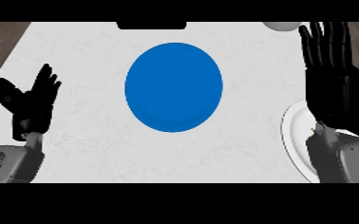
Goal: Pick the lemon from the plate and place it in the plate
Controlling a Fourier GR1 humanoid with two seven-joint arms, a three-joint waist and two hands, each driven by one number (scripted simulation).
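Lemon: cannot be made out anywhere in the view. The likeliest cover is the right hand (329,76) and its forearm (336,159), which lie across the white plate (294,142). A small greenish fleck (312,131) shows at the wrist's left edge over that plate, too small to name.

White plate: lower right of the frame, cut off by the right edge. Only its left rim and a pale crescent of its face show.

Right hand: black, fingers straight and held together, pointing toward the top of the frame, holding nothing that can be seen. It runs from the upper right corner down to the plate.

Blue plate (174,88): centre of the frame, plain, looks taller than wide. Well apart from the white plate and from both hands.

Left hand (32,104): lower left, open, fingers up, resting. Grey forearm (17,163) below it at the frame's left edge.

Counter (84,57): white to pale grey top with faint mottling, filling nearly the whole view.

Top edge, centre: a flat black object (151,25), partly cut off. Upper right, just left of the right fingertips: a pale rounded object (280,25), also cut off.

Upper left corner: a strip of dark brown floor (10,38) beyond the counter's slanted edge.
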